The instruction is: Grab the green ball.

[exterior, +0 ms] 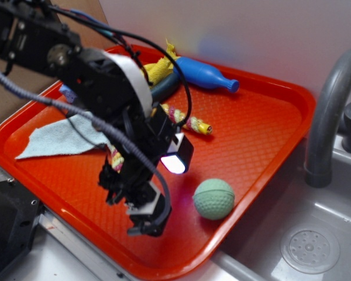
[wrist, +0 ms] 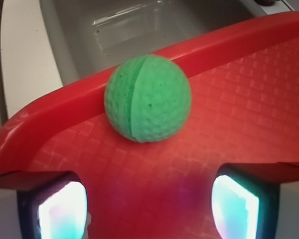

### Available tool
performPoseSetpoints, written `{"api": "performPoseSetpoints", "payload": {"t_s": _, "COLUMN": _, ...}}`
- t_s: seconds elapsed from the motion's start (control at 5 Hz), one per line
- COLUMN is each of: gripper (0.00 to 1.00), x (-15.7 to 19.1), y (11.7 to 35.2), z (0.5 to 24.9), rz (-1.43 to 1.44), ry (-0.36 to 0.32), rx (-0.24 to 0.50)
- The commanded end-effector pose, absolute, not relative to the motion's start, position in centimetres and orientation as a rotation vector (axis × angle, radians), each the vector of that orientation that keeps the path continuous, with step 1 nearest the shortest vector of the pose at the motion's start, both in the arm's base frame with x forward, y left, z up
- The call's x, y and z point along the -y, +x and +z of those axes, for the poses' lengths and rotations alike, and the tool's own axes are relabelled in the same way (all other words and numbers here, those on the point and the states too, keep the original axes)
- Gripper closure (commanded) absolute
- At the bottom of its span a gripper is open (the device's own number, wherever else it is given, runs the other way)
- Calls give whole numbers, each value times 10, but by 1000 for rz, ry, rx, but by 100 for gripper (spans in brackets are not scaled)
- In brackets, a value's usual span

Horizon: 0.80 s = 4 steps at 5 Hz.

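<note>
The red tray point(exterior: 269, 111) is taking up most of the scene, and its raised rim is the main hazard: the green ball point(exterior: 214, 199) is sitting on the tray floor near the corner closest to the grey sink point(exterior: 316, 234), with the rim just behind it in the wrist view. A push from one finger is likely to be sending the round ball rolling along or over that lip into the basin. The gripper point(wrist: 148, 209) is hanging just beside the ball, apart from it, spread wide and empty, the ball centred ahead between its lit fingers point(wrist: 62, 211). Open tray floor is lying between gripper and ball. The faucet point(exterior: 333, 111) is standing beyond the tray edge, the cloth point(exterior: 61, 137) and blue bottle point(exterior: 205, 73) are lying well apart, so neither is crowding the approach.
</note>
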<state>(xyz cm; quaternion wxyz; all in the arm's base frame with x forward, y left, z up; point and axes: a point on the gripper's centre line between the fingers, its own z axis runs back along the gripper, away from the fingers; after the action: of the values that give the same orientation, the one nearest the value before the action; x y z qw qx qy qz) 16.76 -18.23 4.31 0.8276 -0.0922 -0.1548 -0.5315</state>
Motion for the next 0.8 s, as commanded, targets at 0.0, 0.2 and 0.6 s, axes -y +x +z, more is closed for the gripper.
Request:
{"api": "performPoseSetpoints", "payload": {"t_s": 0.0, "gripper": 0, "x": 206, "y": 146, "z": 51, "rz": -1107, "ry": -183, "rx": 430}}
{"api": "performPoseSetpoints", "payload": {"t_s": 0.2, "gripper": 0, "x": 192, "y": 140, "z": 75, "rz": -954, "ry": -155, "rx": 497}}
{"api": "performPoseSetpoints", "payload": {"t_s": 0.6, "gripper": 0, "x": 192, "y": 140, "z": 75, "rz": -954, "ry": -155, "rx": 497}}
